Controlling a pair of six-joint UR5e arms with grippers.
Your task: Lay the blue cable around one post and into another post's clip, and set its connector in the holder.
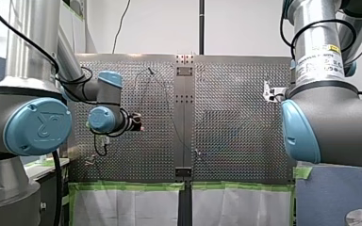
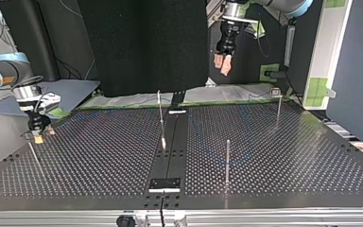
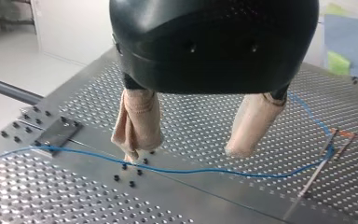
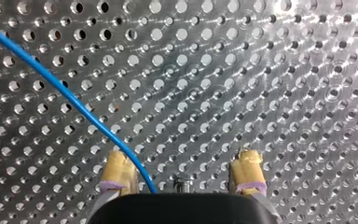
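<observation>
Both grippers stand released, and the blue cable [image 4: 74, 100] lies on the perforated table [image 3: 205, 116].
My left gripper [image 3: 186, 150] hangs above the cable with its beige pads spread. My right gripper [image 4: 182, 161] holds its yellow pads apart, and the cable passes between them, close beside one pad.

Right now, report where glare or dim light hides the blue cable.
Front view: the shiny perforated table reduces the blue cable to a thin dark line. Top view: dim, cable a faint arc. Both wrist views: well lit, cable plain blue.
</observation>
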